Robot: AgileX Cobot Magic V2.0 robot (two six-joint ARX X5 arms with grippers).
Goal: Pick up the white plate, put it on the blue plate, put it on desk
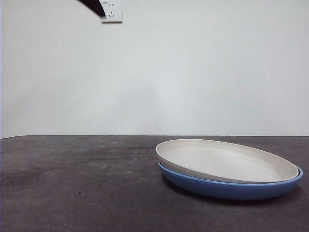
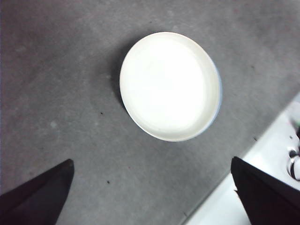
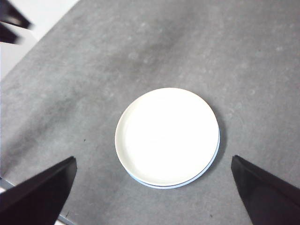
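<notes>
The desk (image 1: 72, 183) runs wide and bare across the front view, its far edge meeting a pale wall (image 1: 193, 72). From the centre of that view, the open stretch lies from 6 round to 9 o'clock, and nothing stands on it there. In the left wrist view a white border (image 2: 262, 178) cuts along one edge of the dark surface, not far from the plates; the right wrist view shows a similar pale strip (image 3: 42, 18) well away from them.

On the wall, at about 11 o'clock in the front view, sits a white socket (image 1: 112, 11), with a black tip of an arm (image 1: 92, 7) just beside it. Nothing else stands near the plates, and nothing lies between them and either gripper.

The left gripper (image 2: 152, 192) hangs high above the desk, jaws spread wide and holding nothing. The right gripper (image 3: 152, 192) likewise hangs high, jaws wide apart and empty, with the stack almost directly under it.

The white plate (image 1: 227, 160) rests in the blue plate (image 1: 231, 188), at about 4 o'clock in the front view. It sits slightly askew, its rim riding up on one side. It is cream, matte, shallow and empty. The blue plate shows only as a glossy band below it and as a thin blue crescent (image 3: 213, 157) from above.
</notes>
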